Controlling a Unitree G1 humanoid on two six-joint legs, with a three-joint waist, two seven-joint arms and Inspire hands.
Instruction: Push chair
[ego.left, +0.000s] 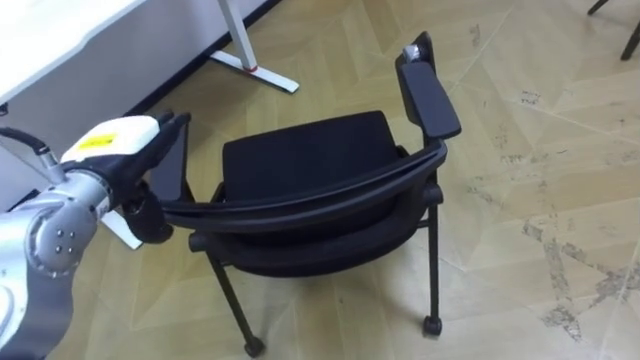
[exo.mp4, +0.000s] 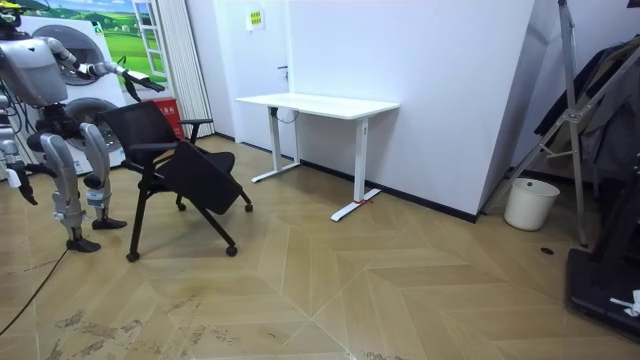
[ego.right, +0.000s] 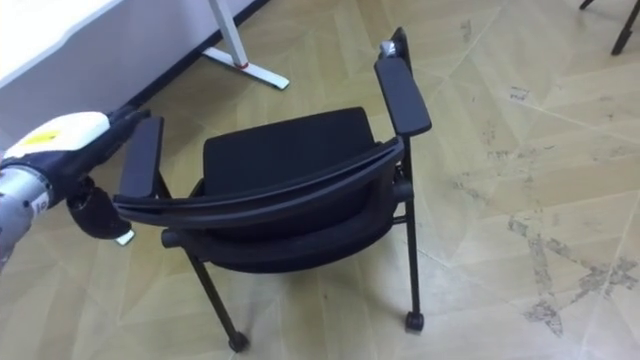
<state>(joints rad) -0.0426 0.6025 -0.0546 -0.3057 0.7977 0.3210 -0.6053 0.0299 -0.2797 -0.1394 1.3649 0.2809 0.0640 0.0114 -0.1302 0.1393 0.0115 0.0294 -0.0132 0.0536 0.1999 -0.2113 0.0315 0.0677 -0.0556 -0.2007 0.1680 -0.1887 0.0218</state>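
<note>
A black chair on castors stands right in front of me, its backrest nearest and its seat facing the white desk. My left hand is held in the air above and beside the chair's left armrest, fingers straight and thumb low. The right armrest is untouched. From the room view, I stand behind the chair with my left hand stretched to it, while my right hand hangs by my side.
The desk stands against the white wall a short way past the chair; its foot lies on the wooden floor near the seat. A white bin and a dark rack are at the room view's right.
</note>
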